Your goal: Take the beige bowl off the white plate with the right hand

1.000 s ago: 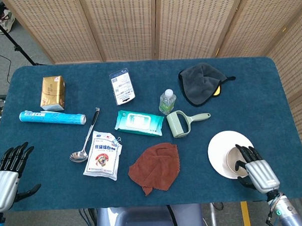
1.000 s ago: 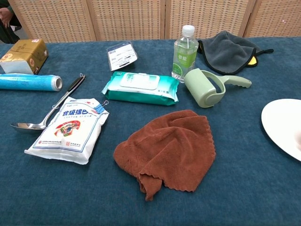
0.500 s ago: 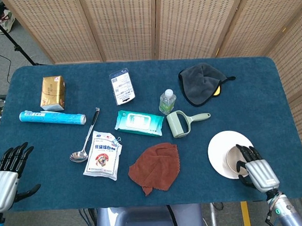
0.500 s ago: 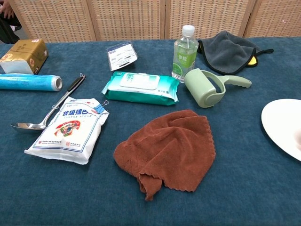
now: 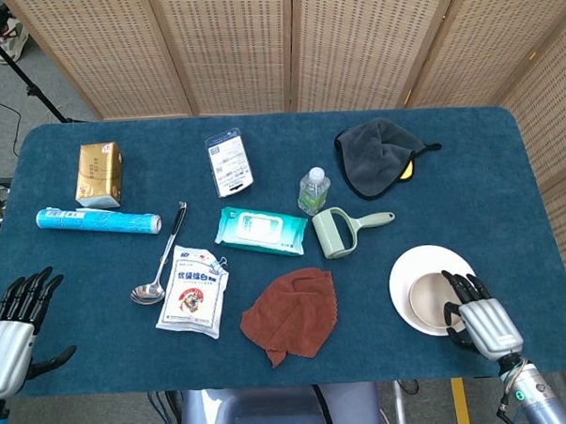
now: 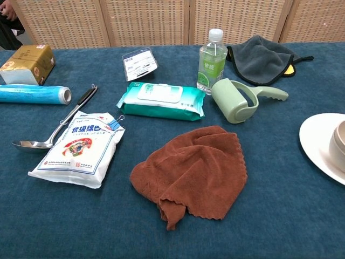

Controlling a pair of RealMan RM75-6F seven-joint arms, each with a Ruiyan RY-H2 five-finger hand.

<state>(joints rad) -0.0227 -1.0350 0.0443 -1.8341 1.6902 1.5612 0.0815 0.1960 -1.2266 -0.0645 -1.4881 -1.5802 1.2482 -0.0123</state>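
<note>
The beige bowl (image 5: 428, 300) stands on the white plate (image 5: 426, 262) near the table's front right corner. My right hand (image 5: 482, 322) lies just right of the bowl, and its dark fingers (image 5: 458, 287) and thumb close on the bowl's right rim. In the chest view only the plate's left part (image 6: 318, 141) and a sliver of the bowl (image 6: 340, 144) show at the right edge, and the hand is out of frame. My left hand (image 5: 13, 332) hovers at the front left corner with its fingers spread, holding nothing.
A brown cloth (image 5: 292, 315) lies left of the plate and a green lint roller (image 5: 338, 232) beyond it. Further off are a wipes pack (image 5: 261, 230), a water bottle (image 5: 312, 190), a grey cloth (image 5: 376, 154), a white pouch (image 5: 193, 291) and a ladle (image 5: 159, 266). The table's front edge is close behind my right hand.
The bowl has shifted a little to the left on the plate and now shows more fully beside my right hand's fingers. Its edge has come into the chest view. The left hand is unchanged.
</note>
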